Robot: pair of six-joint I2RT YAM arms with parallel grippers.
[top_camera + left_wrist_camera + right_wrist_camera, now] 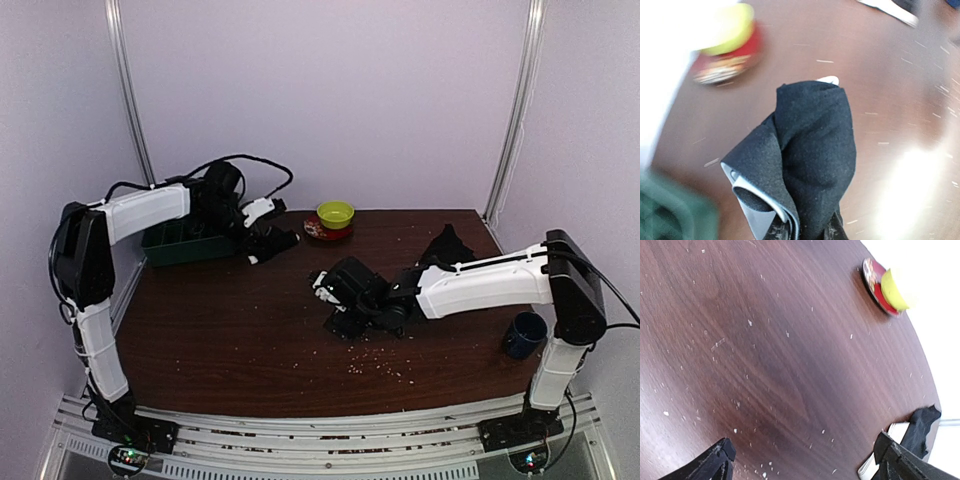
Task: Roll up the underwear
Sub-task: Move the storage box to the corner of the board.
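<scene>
Pinched between my left fingers (805,232), the plain underwear (810,150) droops soft, light and floppy, best gripped along its white band (760,197), while my right fingers (807,460) stand spread above the bench (765,365), the other underwear (922,425) near one fingertip.

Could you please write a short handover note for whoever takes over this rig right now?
The left gripper is shut on the first underwear piece, bunched into a rough roll and held beside the green bin at the back left.
The right gripper is open and empty, low over the middle of the table.
The second underwear piece lies crumpled at the back right, not rolled.
Done: the first piece seems rolled.
Left: set it down, probably in the bin, then roll the second.
</scene>
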